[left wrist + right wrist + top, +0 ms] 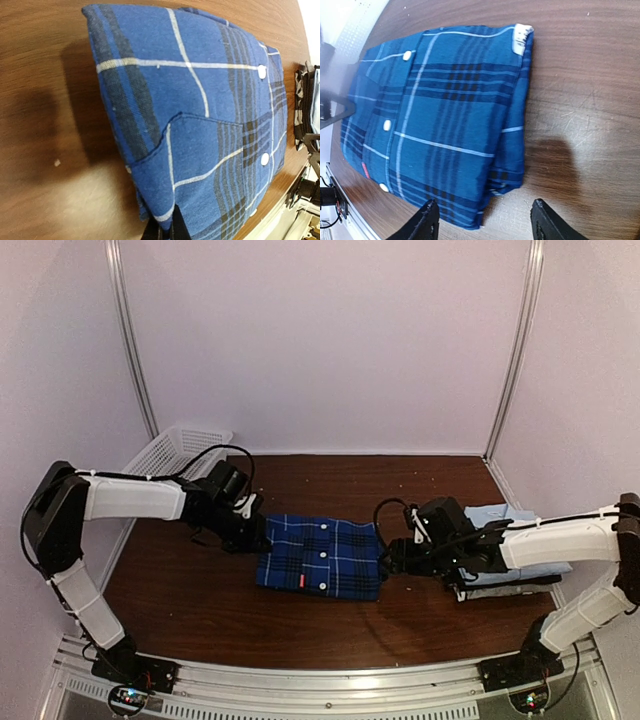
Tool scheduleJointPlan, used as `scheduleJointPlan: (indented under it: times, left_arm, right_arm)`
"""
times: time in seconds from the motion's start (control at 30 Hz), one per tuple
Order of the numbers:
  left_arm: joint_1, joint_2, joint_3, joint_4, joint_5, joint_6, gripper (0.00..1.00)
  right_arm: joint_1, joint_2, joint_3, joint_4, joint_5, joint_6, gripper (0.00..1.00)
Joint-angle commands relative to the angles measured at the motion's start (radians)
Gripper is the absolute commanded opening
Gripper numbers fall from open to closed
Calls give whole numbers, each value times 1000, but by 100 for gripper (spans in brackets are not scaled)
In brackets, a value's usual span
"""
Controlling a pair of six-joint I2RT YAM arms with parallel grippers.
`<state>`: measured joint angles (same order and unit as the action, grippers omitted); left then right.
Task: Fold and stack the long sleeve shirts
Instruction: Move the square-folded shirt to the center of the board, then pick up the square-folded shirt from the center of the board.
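Observation:
A folded blue-and-black plaid shirt [322, 557] lies in the middle of the brown table. My left gripper [256, 535] is at its left edge, shut on a pinch of the plaid cloth [170, 210]; in the left wrist view the dark fingertips [152, 231] clamp the fabric's side edge. My right gripper [392, 558] sits at the shirt's right edge, open, its fingers [424, 220] straddling the near corner of the plaid shirt [440, 120] without touching it. Behind the right arm a stack of folded shirts [512, 550] has a light blue one on top.
A white lattice basket [178, 450] stands at the back left against the wall. Metal frame posts [132, 340] rise at both back corners. A metal rail [330, 685] runs along the table's near edge by the arm bases.

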<state>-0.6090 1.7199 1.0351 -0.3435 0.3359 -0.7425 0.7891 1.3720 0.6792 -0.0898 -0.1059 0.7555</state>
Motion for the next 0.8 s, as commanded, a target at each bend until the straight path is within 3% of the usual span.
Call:
scheduleJointPlan:
  times: [0.0, 0.33, 0.63, 0.77]
  left_arm:
    - [57, -111, -9, -170, -26, 125, 0]
    - [178, -241, 60, -382, -51, 285, 0]
    - [224, -280, 175, -462, -64, 336, 0]
    - [223, -275, 256, -467, 11, 336, 0]
  right_arm:
    - [1, 57, 47, 58, -47, -3, 61]
    - [69, 375, 282, 181, -128, 20, 44]
    - [116, 638, 555, 123, -97, 22, 27]
    - [129, 714, 616, 130, -120, 33, 26]
